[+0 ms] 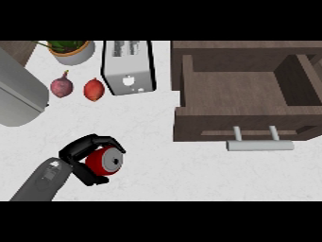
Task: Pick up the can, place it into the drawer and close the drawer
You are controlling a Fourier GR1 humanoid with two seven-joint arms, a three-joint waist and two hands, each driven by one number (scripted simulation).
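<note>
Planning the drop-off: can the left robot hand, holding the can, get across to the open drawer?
Probably yes. The left robot hand is curled round the red can, the drawer stands open, and bare counter lies between.

- Toaster: silver, at the back of the white counter, slots on top, long side running front to back.
- Potted plant: left of the toaster, pale pot, green leaves, partly cut off at the top.
- Purple onion: in front of the pot, stem pointing up.
- Red-orange onion-like bulb: just beside the purple one, apart from it, near the toaster's front corner.
- Large grey rounded object: far left, overhanging the counter edge; cannot tell what it is.
</note>
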